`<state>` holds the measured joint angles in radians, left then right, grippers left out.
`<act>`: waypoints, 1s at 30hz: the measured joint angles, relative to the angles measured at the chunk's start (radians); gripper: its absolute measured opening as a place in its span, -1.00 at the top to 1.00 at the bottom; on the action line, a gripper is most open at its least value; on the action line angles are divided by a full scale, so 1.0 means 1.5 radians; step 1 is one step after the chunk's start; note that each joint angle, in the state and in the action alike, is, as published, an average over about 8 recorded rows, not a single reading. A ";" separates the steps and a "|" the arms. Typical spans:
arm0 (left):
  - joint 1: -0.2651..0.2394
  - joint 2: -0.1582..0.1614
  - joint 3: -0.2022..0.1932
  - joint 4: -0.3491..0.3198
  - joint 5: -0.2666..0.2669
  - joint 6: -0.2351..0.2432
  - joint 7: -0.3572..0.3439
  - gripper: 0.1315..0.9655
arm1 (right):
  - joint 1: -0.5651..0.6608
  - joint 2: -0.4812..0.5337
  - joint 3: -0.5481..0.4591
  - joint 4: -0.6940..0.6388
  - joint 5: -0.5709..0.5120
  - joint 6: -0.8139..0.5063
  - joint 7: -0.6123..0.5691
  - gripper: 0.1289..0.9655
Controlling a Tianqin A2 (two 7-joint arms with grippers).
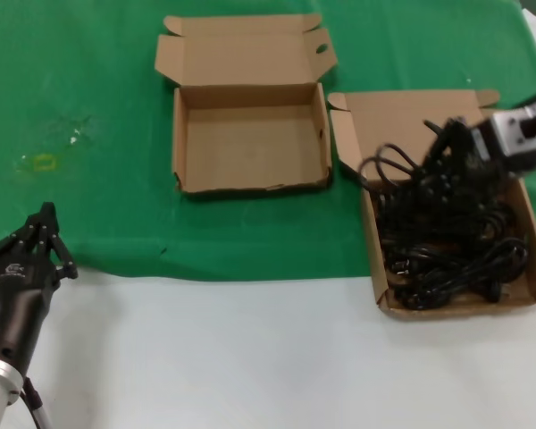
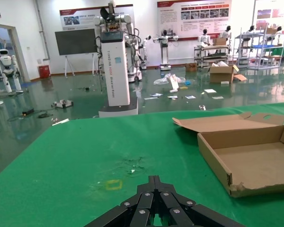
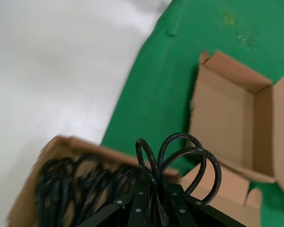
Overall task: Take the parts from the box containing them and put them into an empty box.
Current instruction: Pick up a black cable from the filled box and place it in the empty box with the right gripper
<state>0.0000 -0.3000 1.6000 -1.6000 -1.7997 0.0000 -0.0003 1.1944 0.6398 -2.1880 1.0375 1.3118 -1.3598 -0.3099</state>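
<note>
On your far left the left gripper [image 1: 45, 234] waits idle near the front edge of the green cloth [image 1: 89, 80], its fingers drawn together on nothing. Moving rightward, the empty box [image 1: 250, 134] sits open in the middle of the cloth, lid folded back, nothing inside. Just beside it to the right is the box containing the parts [image 1: 380, 121], with the parts [image 1: 451, 250] heaped in a black tangle that fills most of its floor. Expect these cords to be light and limp, but prone to snag: loops of one bundle can hook a neighbour and drag it along, and the plugs will swing. You will get the surest hold across several gathered strands of one bundle, not on a single loop. Farthest right, the right gripper [image 3: 155, 201] hangs over that box, clamped narrowly on a cord [image 3: 180, 156] whose loops fan out past its fingertips, above the pile, seemingly lifted clear.
</note>
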 joint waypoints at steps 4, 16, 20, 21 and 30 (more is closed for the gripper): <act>0.000 0.000 0.000 0.000 0.000 0.000 0.000 0.97 | 0.025 -0.035 -0.006 -0.029 -0.006 0.012 0.003 0.87; 0.000 0.000 0.000 0.000 0.000 0.000 0.000 0.97 | 0.113 -0.172 -0.031 -0.209 -0.025 0.070 -0.047 0.87; 0.000 0.000 0.000 0.000 0.000 0.000 0.000 0.97 | 0.142 -0.218 -0.035 -0.286 -0.025 0.090 -0.076 0.87; 0.000 0.000 0.000 0.000 0.000 0.000 0.000 0.97 | 0.148 -0.229 -0.035 -0.306 -0.024 0.095 -0.084 0.87; 0.000 0.000 0.000 0.000 0.000 0.000 0.000 0.97 | 0.223 -0.318 -0.035 -0.527 -0.027 0.149 -0.170 0.87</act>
<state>0.0000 -0.3000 1.6000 -1.6000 -1.7997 0.0000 -0.0003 1.5293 0.1633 -2.2410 0.2466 1.2714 -1.1370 -0.5645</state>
